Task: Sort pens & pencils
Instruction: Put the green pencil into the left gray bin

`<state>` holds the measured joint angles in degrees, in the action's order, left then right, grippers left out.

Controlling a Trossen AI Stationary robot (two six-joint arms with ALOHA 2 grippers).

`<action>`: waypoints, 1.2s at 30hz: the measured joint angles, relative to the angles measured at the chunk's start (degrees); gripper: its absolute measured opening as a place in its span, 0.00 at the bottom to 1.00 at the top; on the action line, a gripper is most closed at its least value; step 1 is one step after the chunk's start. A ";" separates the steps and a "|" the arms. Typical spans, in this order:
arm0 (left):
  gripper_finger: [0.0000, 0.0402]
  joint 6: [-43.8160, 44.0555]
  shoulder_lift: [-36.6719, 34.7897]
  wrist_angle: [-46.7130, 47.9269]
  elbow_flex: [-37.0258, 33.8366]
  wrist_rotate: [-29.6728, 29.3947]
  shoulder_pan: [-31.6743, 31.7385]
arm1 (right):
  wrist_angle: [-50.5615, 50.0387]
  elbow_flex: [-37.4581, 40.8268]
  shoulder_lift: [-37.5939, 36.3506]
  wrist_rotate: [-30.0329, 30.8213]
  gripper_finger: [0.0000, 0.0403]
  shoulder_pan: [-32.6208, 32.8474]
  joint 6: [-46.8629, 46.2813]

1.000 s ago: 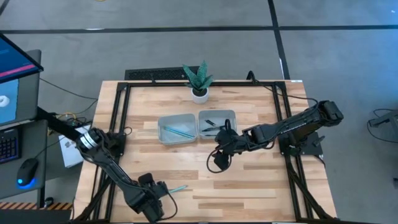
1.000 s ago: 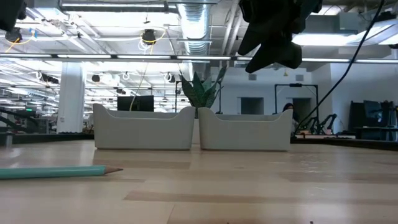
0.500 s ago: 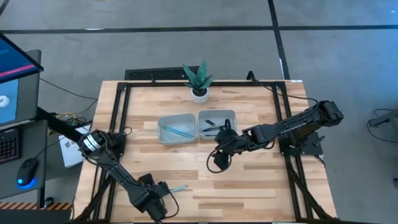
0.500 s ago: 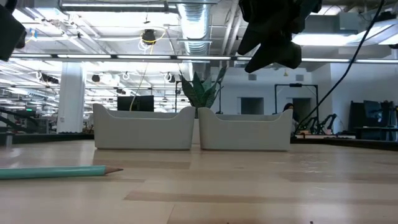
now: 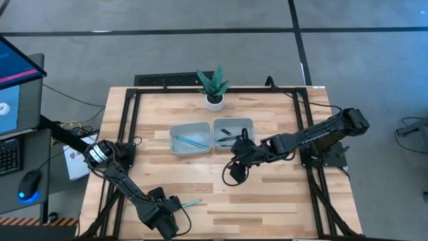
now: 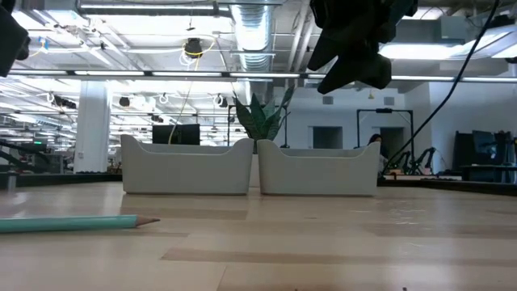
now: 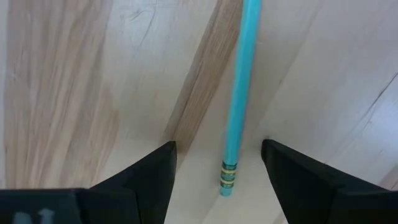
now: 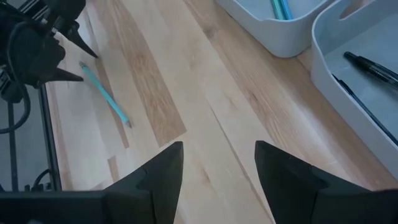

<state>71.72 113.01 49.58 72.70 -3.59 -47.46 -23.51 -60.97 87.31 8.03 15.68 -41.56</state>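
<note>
Starting at your left, the left gripper point(image 5: 175, 209) sits low at the near edge of the table point(image 5: 281, 201), its claw spread wide and holding nothing. In its wrist view the two fingers point(image 7: 149, 180) stand on either side of the banded end of a loose teal pencil point(image 7: 239, 93), which lies flat on the wood between them, untouched. From above, that pencil point(image 5: 191, 202) lies just beside the gripper, pointing toward the table's middle; in the low view it rests on the boards at the near left point(image 6: 77, 223).

Moving right, you have two grey trays side by side near the table's centre. The left tray point(image 5: 188, 140) holds the other teal pencils point(image 5: 192, 140); the right tray point(image 5: 233, 134) holds the dark pens point(image 5: 227, 136).

Further right, the right gripper point(image 5: 234, 175) hangs above bare wood just in front of the right tray, claw also wide and empty. A potted plant point(image 5: 213, 86) stands behind the trays.
</note>
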 joint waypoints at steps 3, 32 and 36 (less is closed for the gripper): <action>0.59 -0.07 0.04 -0.04 -0.02 0.26 0.06 | 0.00 0.00 0.00 0.00 0.55 -0.02 0.00; 0.26 -7.67 0.17 -0.40 -0.06 4.82 3.13 | 0.04 0.00 0.00 0.00 0.55 -0.02 0.00; 0.19 -7.67 0.17 -0.33 -0.06 4.73 3.15 | 0.02 0.00 0.00 0.00 0.55 -0.02 0.00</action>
<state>64.05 113.19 49.25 72.64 1.14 -44.31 -23.49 -60.97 87.31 8.03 15.66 -41.56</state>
